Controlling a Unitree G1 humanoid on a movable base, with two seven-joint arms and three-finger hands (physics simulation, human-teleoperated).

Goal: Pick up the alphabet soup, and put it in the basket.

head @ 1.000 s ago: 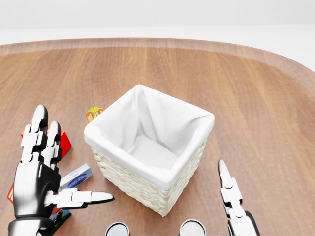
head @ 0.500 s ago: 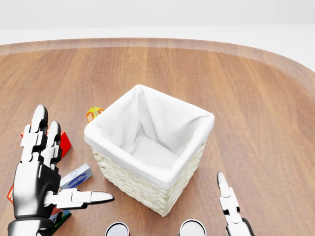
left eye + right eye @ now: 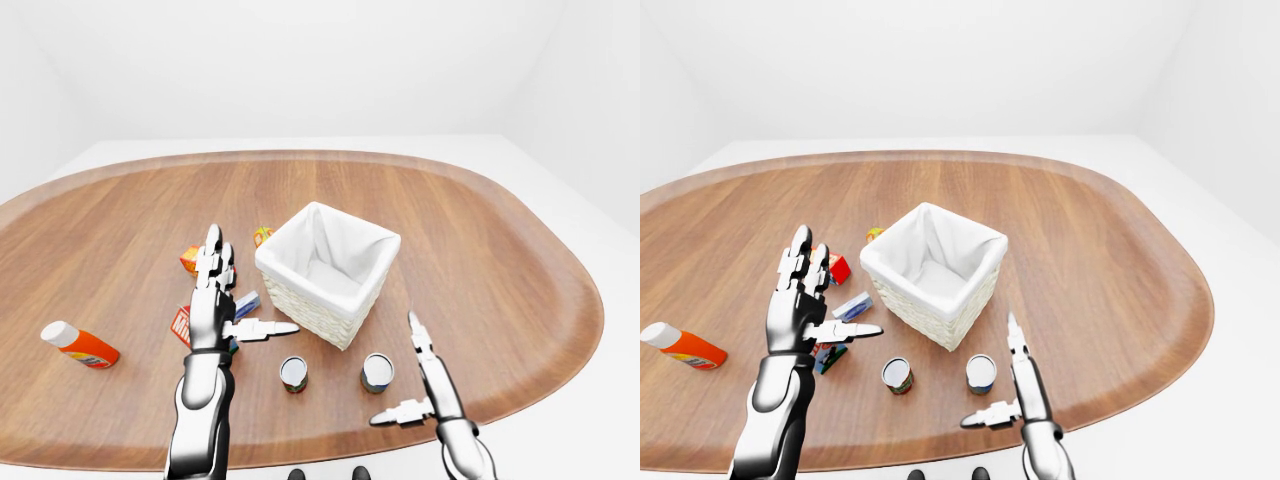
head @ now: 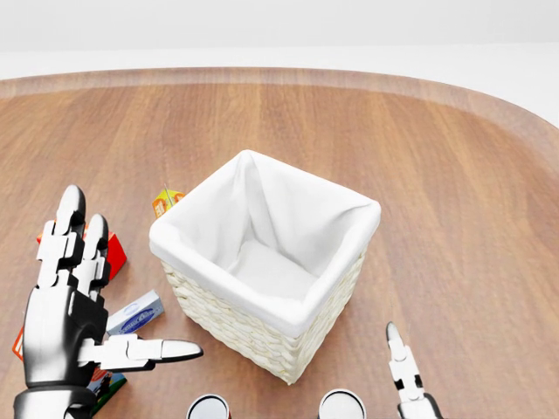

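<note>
Wooden table lies bare right of the basket; two cans near its lower edge. Left hand and right hand splayed, holding nothing.

Basket sitting near the middle of the counter, nothing inside. Two cans just below it in the left-eye view: one toward the lower left, the other toward the lower right, well apart from each other. Small carton just off the basket's upper-left corner. Cluster of little boxes left of the basket, partly hidden behind the left hand. Bottle lying on its side far left. Right hand right of the right can, not touching.
</note>
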